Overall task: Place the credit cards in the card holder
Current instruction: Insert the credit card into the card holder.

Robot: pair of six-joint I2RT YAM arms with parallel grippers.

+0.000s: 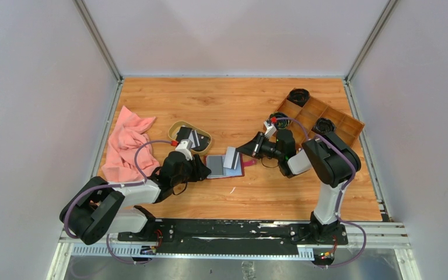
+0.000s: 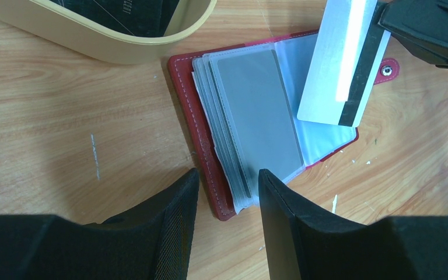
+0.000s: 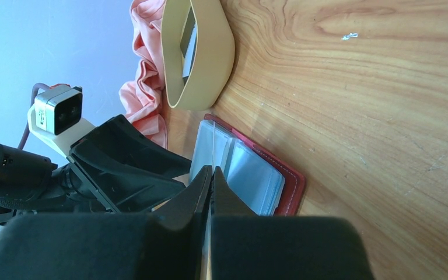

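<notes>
Your right gripper point(image 3: 211, 175) is pressing its jaws together on a white card point(image 2: 338, 64) with a black stripe along one edge. It is holding the card tilted, with the lower end hanging over the right half of the open card holder point(image 2: 256, 122); whether the card is touching the pockets you cannot tell. The red holder is lying open and flat on the bench point(image 1: 221, 99), near the middle, with its grey and clear pockets facing up and its snap tab sticking out to the right.

Your left gripper point(image 2: 228, 175) is sitting with its jaws partly spread, straddling the near left corner of the holder. You cannot tell whether it is gripping that corner.

Just beyond the holder to the far left, a tan oval dish point(image 2: 122, 49) is holding more cards point(image 1: 191, 139), dark and pale. Further left, a pink cloth point(image 1: 125, 146) is lying crumpled. At the far right, a wooden tray point(image 1: 315, 111) is sitting at an angle.
</notes>
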